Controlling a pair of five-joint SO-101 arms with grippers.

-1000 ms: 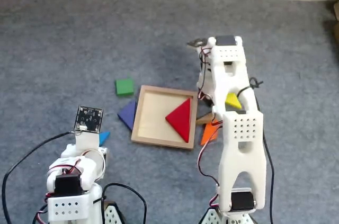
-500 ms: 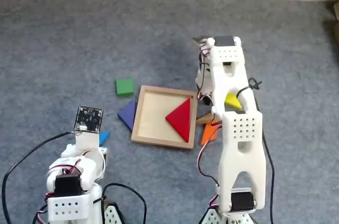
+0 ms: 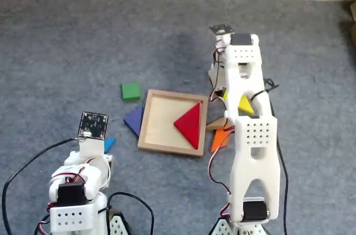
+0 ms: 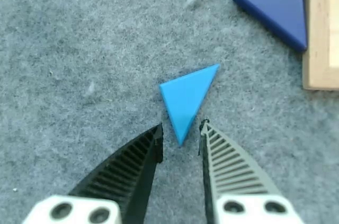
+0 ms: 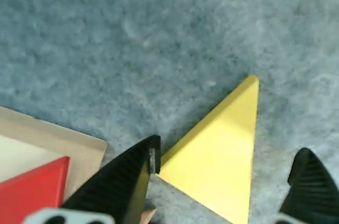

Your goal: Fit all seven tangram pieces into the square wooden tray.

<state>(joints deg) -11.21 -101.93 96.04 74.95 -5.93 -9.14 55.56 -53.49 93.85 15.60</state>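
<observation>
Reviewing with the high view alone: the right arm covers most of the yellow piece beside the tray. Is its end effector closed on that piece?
Observer: No. The right end effector is open wide, and the yellow triangle lies flat on the carpet between its jaws.
Operator: And the left arm, near the light blue piece?
Observer: The left end effector is also open, with one corner of the light blue triangle pointing into the gap between its tips. That piece lies flat on the carpet.
</observation>
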